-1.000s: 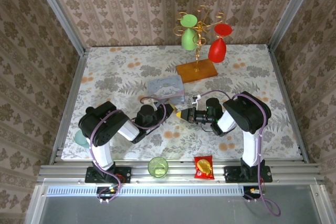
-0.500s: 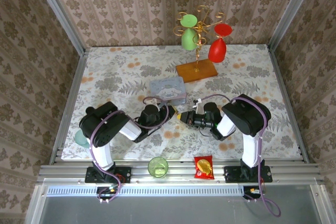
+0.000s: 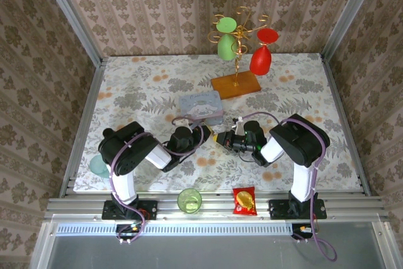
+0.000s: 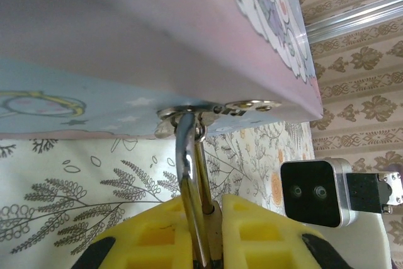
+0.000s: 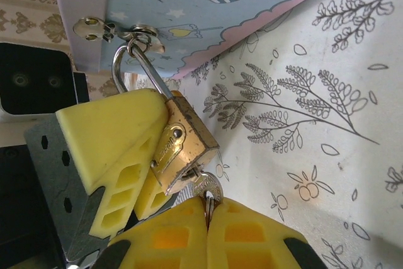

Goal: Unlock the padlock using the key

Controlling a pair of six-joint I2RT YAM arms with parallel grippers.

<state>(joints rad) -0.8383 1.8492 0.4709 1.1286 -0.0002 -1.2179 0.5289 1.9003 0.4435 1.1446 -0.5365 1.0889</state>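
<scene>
Key [image 5: 204, 187] seated in padlock [image 5: 182, 146], pinched by right end effector [image 5: 206, 215]; left end effector [image 4: 203, 218] clamps padlock. Shackle [image 5: 135, 61] looks unreleased in tin hasp [image 5: 141, 31]; turn pending.

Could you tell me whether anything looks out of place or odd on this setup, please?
Mildly: the green cup and the snack packet sit on the metal rail at the near edge, off the tablecloth. Nothing looks spilled or damaged.

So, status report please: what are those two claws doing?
Left gripper shut on padlock. Right gripper shut on key, seated in padlock's base. Shackle looped through hasp on tin. Nothing in the way.
</scene>
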